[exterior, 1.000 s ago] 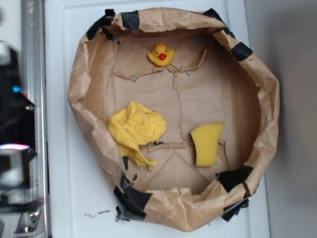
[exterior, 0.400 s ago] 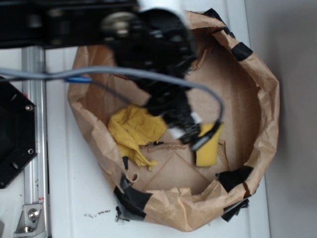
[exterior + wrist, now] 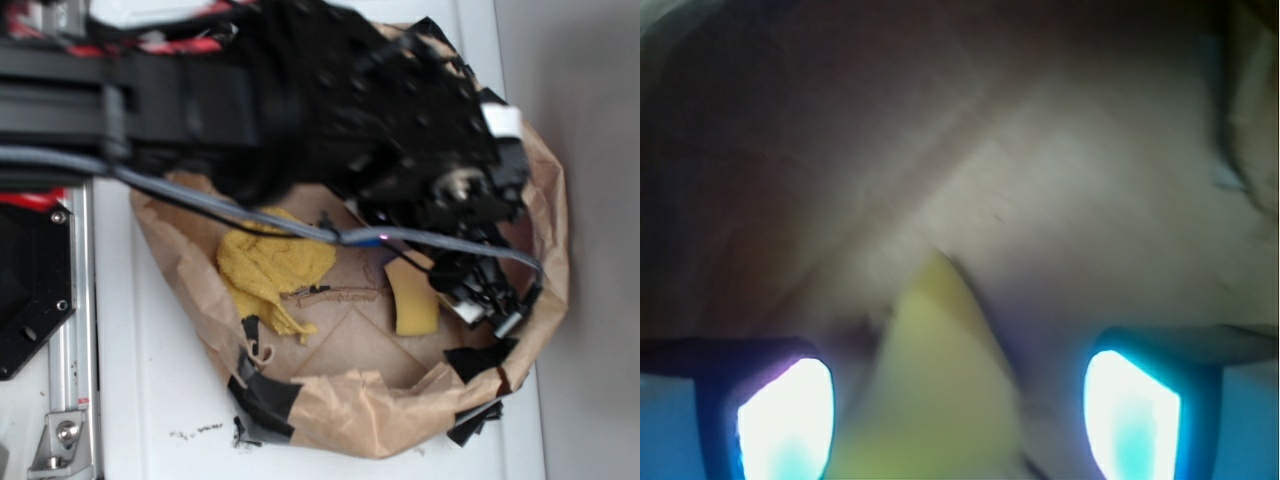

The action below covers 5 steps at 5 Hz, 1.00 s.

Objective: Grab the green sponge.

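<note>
Your gripper (image 3: 958, 420) open, fingers (image 3: 785, 420) apart either side of green sponge (image 3: 930, 400) in wrist view. Sponge lies flat on brown paper basin (image 3: 400, 420) floor, right of yellow cloth (image 3: 270, 265). Arm (image 3: 330, 110) covers basin's upper half; contact with sponge unclear.
</note>
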### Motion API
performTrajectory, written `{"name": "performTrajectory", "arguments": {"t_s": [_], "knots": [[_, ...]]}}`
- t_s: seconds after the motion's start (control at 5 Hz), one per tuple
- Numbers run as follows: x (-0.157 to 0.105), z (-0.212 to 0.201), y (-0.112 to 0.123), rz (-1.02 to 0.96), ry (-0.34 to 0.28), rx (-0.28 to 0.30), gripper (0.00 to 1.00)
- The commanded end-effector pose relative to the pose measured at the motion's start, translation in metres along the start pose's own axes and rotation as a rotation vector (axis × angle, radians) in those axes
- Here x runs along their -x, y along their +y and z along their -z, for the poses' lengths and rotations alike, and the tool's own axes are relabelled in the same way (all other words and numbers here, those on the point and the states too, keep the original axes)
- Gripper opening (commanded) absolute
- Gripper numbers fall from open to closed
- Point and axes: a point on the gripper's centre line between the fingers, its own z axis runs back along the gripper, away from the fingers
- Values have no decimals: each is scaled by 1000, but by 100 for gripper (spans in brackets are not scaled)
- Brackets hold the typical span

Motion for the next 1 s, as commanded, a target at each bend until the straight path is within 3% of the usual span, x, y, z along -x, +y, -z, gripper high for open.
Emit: {"name": "performTrajectory", "arguments": {"t_s": [0.0,0.2,0.4,0.6,0.8], "knots": [[35,42,-27,229,55,-39,85],[38,39,-17,247,25,-94,0],[29,9,-6,349,-11,-77,0],[14,-46,13,538,-152,-75,0],[7,-97,23,695,-217,-118,0]]}}
